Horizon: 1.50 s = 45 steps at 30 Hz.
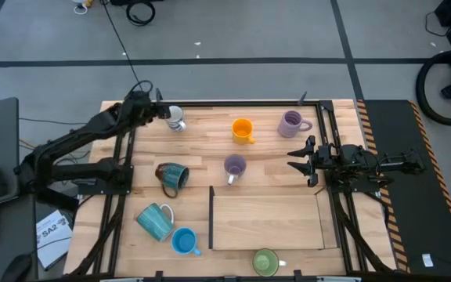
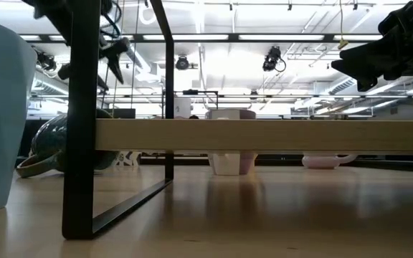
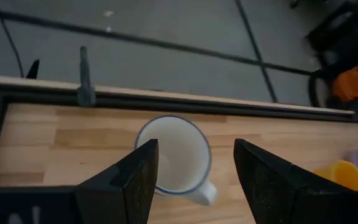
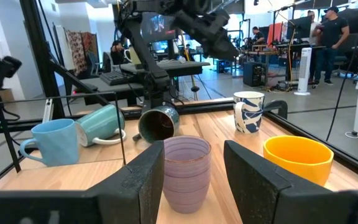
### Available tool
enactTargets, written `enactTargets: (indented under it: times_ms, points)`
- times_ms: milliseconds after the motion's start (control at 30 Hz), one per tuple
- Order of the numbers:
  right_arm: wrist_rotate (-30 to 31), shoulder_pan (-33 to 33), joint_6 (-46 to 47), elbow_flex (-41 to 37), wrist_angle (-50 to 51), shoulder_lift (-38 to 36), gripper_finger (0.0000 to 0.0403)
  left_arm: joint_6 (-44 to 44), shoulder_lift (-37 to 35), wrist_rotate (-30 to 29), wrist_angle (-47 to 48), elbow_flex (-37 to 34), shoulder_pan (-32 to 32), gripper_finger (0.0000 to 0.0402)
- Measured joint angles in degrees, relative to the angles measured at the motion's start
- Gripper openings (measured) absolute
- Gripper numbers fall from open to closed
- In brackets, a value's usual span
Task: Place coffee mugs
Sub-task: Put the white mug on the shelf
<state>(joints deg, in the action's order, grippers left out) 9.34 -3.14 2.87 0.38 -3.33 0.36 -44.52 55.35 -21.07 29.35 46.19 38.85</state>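
Hanging over the far left corner of the tabletop [image 1: 272, 223], the left hand [image 1: 165, 114] has its fingers partly apart, right above the white mug [image 3: 174, 159], and it holds nothing. One finger looks lined up with the mug's rim, so if the hand drops straight down it could bump the rim and tip the mug over. The right hand [image 1: 294, 155] waits at the right side, also partly open and holding nothing, with a purple mug [image 4: 186, 172] sitting in front of its fingers. The orange mug [image 1: 243, 130] stands near that one, and a knock could push them together. The dark teal mug [image 1: 172, 175] lies on its side and might roll.
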Motion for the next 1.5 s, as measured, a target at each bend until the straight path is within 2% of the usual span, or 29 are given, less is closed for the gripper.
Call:
enactTargets:
  times_ms: [200,433,1100,1233,1500]
  points:
    - [0.0,0.0,0.0,0.0,0.1,0.0,0.0172,0.0,6.6,5.5,0.1,0.0,6.8,0.0215]
    - [0.0,0.0,0.0,0.0,0.1,0.0,0.0172,0.1,13.8,10.6,0.1,0.0,10.4,0.0215]
    - [0.0,0.0,0.0,0.0,0.1,0.0,0.0172,0.3,24.9,10.9,-2.8,0.0,10.9,0.0214]
    - [0.1,0.0,0.0,0.0,0.1,0.0,0.0172,0.4,25.7,10.9,-3.1,0.0,10.9,0.0198]
    - [0.1,0.0,0.0,0.0,0.1,0.0,0.0172,3.8,25.8,10.7,-5.7,0.0,10.9,0.0137]
